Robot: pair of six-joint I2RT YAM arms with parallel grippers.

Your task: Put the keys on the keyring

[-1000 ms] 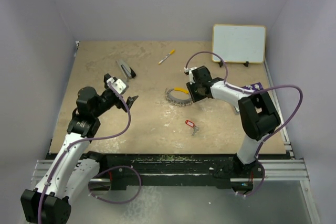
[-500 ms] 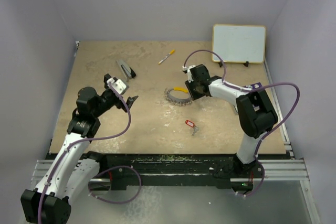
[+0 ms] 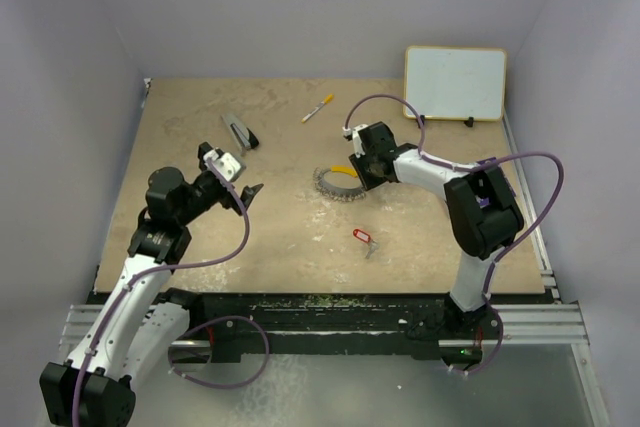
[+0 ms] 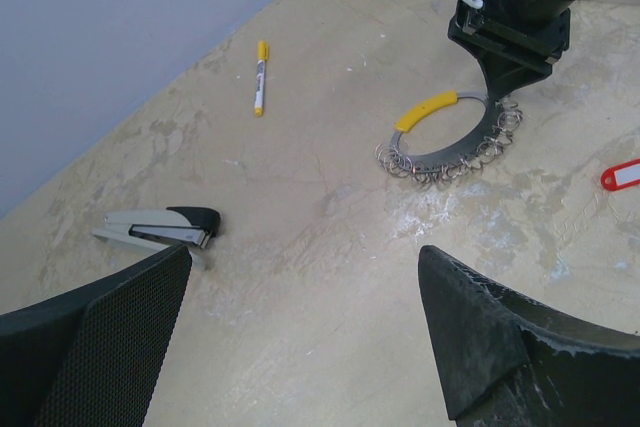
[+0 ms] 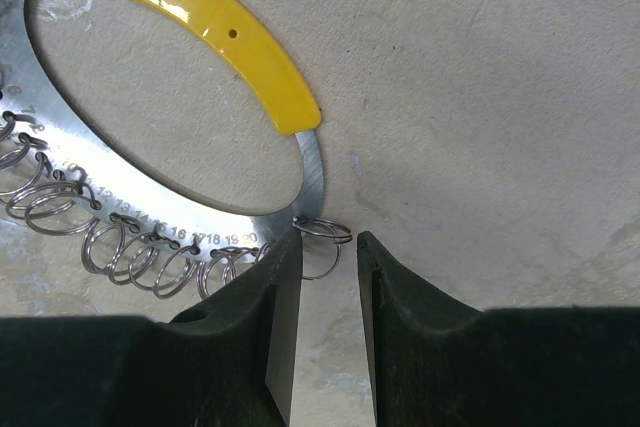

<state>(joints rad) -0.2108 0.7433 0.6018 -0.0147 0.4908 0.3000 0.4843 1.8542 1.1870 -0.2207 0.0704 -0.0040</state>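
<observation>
So the keyring [image 3: 325, 190] lies flat on the table [image 3: 200, 127], its yellow arc [image 4: 425, 110] up at 12 o'clock and little wire loops [image 5: 322, 243] strung along the rest of the band. The right gripper [image 5: 328, 247] points down at the ring's 3 o'clock edge. Its jaws are just a narrow gap apart, with one loop sitting in that gap, and they're not clamped on anything I can make out. The keys [image 3: 363, 238], with their red tag, lie on the table at 5 o'clock from the ring, apart from both grippers. The left gripper [image 4: 305, 267] hangs wide open well off at the ring's 9 o'clock, aimed toward it.
</observation>
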